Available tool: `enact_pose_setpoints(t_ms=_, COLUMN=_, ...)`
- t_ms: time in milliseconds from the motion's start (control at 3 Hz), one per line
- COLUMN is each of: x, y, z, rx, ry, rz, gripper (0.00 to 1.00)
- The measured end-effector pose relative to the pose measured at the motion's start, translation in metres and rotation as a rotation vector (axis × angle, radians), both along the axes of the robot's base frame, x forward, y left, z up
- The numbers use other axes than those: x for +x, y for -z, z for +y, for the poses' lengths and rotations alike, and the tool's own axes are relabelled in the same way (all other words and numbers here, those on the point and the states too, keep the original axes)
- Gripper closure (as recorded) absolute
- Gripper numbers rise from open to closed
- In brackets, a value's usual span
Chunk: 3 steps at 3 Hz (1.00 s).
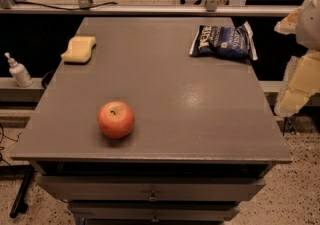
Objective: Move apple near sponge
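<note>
The gripper (299, 71) sits at the right edge beside the table (165, 94), blurred and partly cut off. Print on the far chip bag (223, 41) is unreadable. The lowest drawer (155, 215) is cut off below.

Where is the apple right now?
The apple sits front left on the table, with the sponge at back left. The gripper hangs beyond the right edge.

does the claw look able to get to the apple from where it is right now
Probably yes. The claw hangs off the table's right side, the apple sits alone front left, and the chip bag lies farther back, out of the way.
</note>
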<state>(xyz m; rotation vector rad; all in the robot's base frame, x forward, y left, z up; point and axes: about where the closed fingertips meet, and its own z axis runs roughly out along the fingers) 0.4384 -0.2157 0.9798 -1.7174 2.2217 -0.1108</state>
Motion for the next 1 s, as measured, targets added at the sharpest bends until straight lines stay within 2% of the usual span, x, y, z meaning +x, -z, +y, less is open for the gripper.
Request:
enact_pose_setpoints(t_ms=333, x=0.0, y=0.0, z=0.0, rx=0.0, ry=0.0, rz=0.0, gripper=0.0)
enact_pose_setpoints(t_ms=667, x=0.007, y=-0.003, z=0.022, rx=0.039, ry=-0.032, rz=-0.048, gripper=0.0)
enact_pose_setpoints(t_ms=1000, x=0.022, y=-0.012, z=0.064, rx=0.101, ry=-0.12, rz=-0.123, gripper=0.0)
